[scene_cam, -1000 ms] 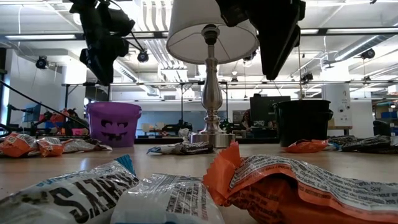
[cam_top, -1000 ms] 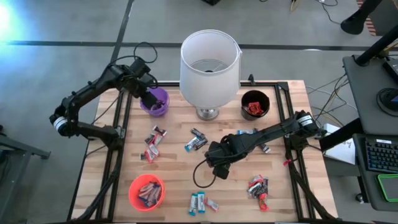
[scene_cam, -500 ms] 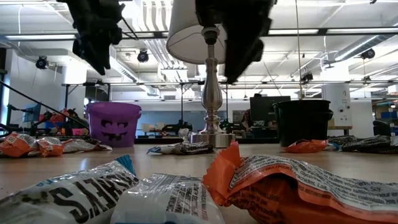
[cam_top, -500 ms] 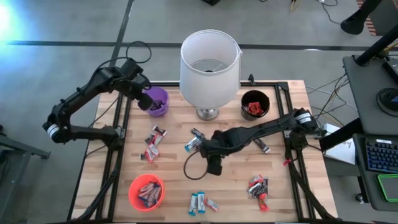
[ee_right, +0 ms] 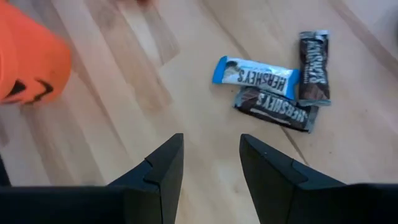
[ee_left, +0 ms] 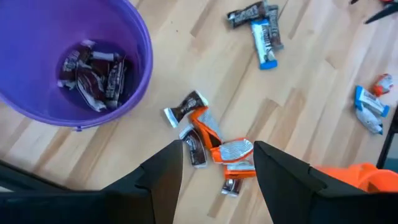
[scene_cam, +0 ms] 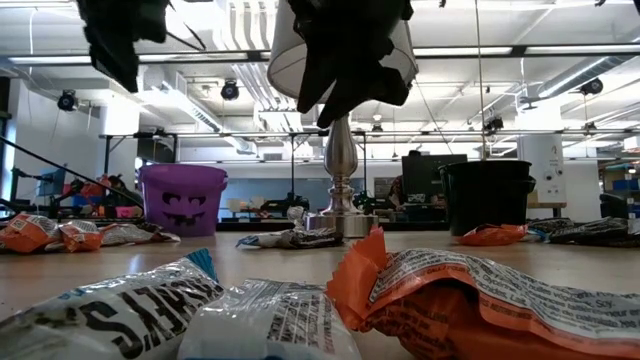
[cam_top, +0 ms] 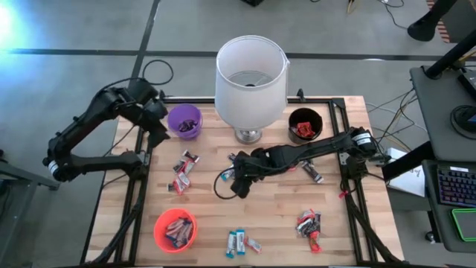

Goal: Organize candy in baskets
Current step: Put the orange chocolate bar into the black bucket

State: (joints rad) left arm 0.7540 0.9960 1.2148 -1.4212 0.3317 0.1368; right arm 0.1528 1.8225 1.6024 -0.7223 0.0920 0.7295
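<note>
The left tool (ee_left: 217,165) is hanging with its fingers apart and empty, just beside the purple basket (cam_top: 184,121), on the side away from the lamp (cam_top: 251,78). A second ago it was sitting right over that basket; now it is backing off toward the tabletop edge. 6 or so dark bars are lying inside the purple basket (ee_left: 74,62), so that drop looks done, and its wrist is now looking toward the mixed pile of orange and dark candy (ee_left: 211,146) nearby.

The right tool (ee_right: 211,168) is also apart and empty, and it is sweeping across the middle of the tabletop toward the left. It is arriving near a cluster of 1 blue-and-white bar (ee_right: 254,75) and 2 dark bars (ee_right: 273,107), probably its next pick.

The sorting is partly done: the orange basket (cam_top: 175,229) is holding several bars, the black basket (cam_top: 305,125) is holding red ones, and loose groups are still lying about, including blue ones (cam_top: 239,243) at the near edge and red ones (cam_top: 309,225) on the right.

The tabletop (cam_top: 208,205) is pale wood planking in a black frame. Beyond it is a grey concrete floor, a workshop with ceiling lights, and a desk with a keyboard (cam_top: 455,186) to the right.
</note>
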